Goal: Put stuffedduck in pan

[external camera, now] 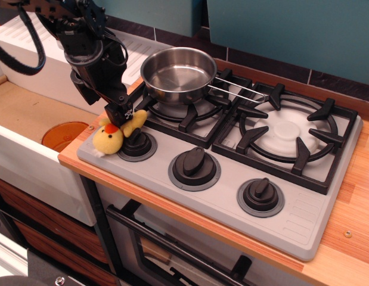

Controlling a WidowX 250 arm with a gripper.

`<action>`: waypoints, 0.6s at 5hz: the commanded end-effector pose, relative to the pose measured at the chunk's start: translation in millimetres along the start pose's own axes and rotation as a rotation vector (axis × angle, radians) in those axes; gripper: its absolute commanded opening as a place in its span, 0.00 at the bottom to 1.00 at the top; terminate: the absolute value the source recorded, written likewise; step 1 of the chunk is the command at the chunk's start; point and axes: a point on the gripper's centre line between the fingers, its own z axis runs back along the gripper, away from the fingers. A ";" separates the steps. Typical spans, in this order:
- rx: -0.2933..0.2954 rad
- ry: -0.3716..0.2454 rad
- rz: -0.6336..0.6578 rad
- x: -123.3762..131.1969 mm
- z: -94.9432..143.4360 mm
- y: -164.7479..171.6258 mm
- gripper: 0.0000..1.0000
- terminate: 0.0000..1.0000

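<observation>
A grey stovetop (303,220) sits in a wooden counter. The steel pan (178,74) stands on the back-left burner. The black gripper (120,113) presses down onto the stuffedduck (112,136) beside the left knob (136,143), fingers seemingly pinched on its back.

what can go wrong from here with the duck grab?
1. The hand sits on the duck's top edge, near the beak; a shallow pinch on plush may slip on lifting.
2. The duck leans against the left knob, which may snag it.
3. The pan has a raised rim; a low carry could knock it.
</observation>
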 end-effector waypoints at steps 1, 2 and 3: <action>-0.034 -0.018 -0.029 8.5 -17.2 -12.4 1.00 0.00; -0.038 -0.012 -0.030 10.6 -22.8 -14.7 0.00 0.00; -0.045 0.002 -0.034 14.0 -25.5 -16.7 0.00 0.00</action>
